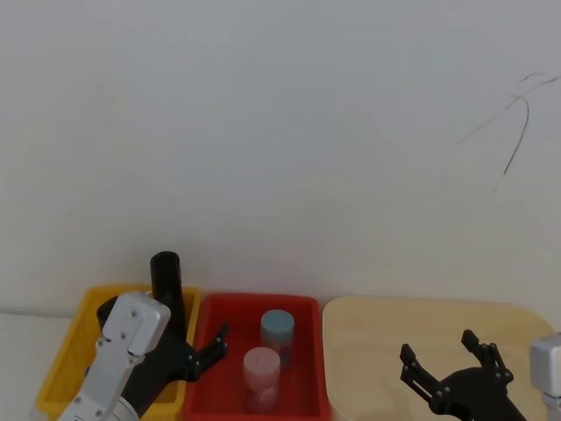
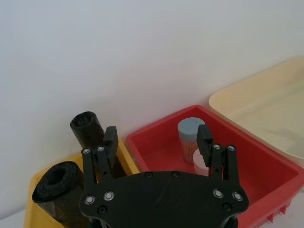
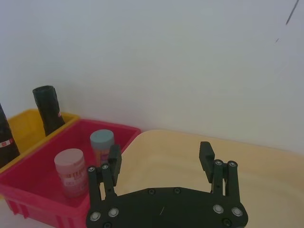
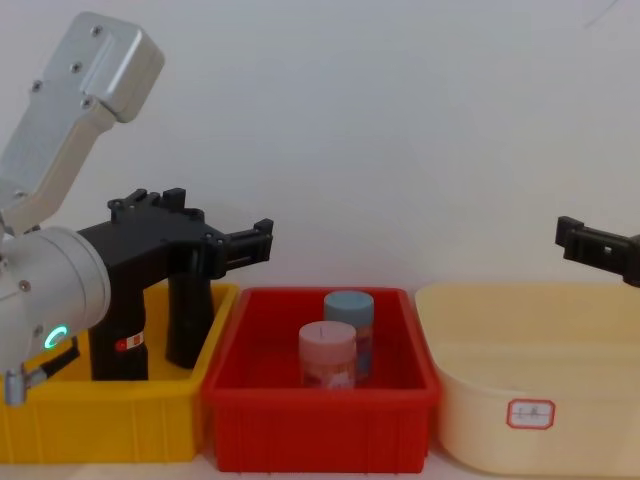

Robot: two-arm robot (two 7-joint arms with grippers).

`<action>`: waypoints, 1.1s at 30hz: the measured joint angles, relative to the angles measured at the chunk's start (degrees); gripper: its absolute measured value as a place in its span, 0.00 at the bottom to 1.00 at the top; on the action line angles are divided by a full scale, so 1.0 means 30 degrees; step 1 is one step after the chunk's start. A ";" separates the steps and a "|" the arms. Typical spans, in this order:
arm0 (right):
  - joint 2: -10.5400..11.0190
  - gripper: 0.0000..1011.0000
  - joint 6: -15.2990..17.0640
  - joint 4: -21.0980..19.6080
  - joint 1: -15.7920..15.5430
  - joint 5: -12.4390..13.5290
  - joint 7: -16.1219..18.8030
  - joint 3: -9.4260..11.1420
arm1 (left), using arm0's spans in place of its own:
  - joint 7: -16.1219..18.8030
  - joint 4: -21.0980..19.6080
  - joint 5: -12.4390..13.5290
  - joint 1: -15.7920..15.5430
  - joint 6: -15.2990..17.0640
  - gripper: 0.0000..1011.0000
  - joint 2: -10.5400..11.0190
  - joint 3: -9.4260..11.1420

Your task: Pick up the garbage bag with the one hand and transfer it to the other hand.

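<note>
Two black rolls stand in the yellow bin [image 4: 100, 430], the leftmost of three containers against the white wall.

- Garbage bag [image 4: 120, 362]: red-and-white label on its side, upright in the bin's left part, partly hidden behind the left gripper's body in the chest view.
- Second black roll [image 4: 188, 325]: upright at the bin's right end, next to the red bin [image 4: 320, 435].
- Left gripper [image 2: 157, 137], arm with green ring: above the yellow bin, fingers spread wide and pointing toward the red bin, gripping neither roll.
- Right gripper [image 3: 160, 153]: over the cream tub [image 4: 540, 370], fingers likewise spread, empty.
- Red bin contents: blue-lidded canister [image 4: 349, 303] and pink-lidded canister [image 4: 327, 352], both upright, just beside each other.
</note>
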 joint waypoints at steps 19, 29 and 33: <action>0.0000 0.99 0.0000 0.0000 0.0001 0.0000 0.0000 0.0000 | 0.0000 0.0000 0.0000 0.0000 0.0000 0.99 -0.0001 0.0000; 0.0000 0.99 0.0000 -0.0001 0.0001 0.0000 0.0000 0.0000 | 0.0000 0.0000 0.0000 0.0000 0.0000 0.99 0.0001 -0.0001; 0.0001 0.99 0.0000 0.0000 0.0001 0.0000 0.0000 0.0001 | 0.0000 0.0000 0.0000 0.0000 0.0000 0.99 0.0000 -0.0001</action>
